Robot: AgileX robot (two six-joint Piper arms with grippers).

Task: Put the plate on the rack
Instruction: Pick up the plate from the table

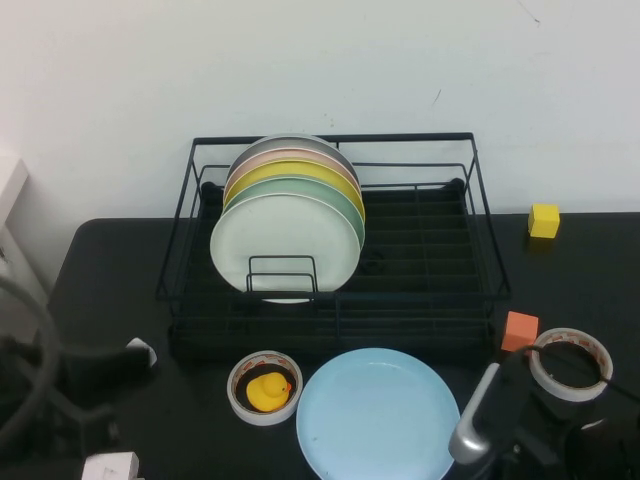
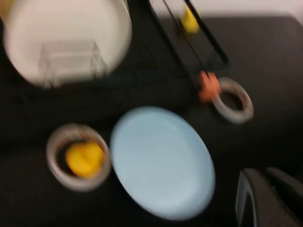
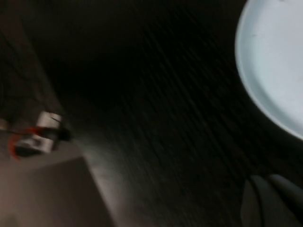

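Note:
The sky-blue plate (image 1: 378, 415) lies flat on the black table in front of the rack (image 1: 480, 215). It also shows in the left wrist view (image 2: 161, 161) and at the edge of the right wrist view (image 3: 274, 61). The black wire rack holds several plates standing on edge, a pale mint-white one (image 1: 285, 245) frontmost. My right gripper (image 1: 478, 415) is low beside the plate's right edge, apart from it, its fingers (image 3: 258, 203) together and empty. My left gripper (image 1: 120, 362) is at the front left, well away from the plate, its fingers (image 2: 255, 198) together and empty.
A tape roll with a yellow duck (image 1: 265, 387) in it sits just left of the plate. An orange cube (image 1: 520, 330) and a second tape roll (image 1: 570, 362) lie to the right. A yellow cube (image 1: 544, 220) sits right of the rack.

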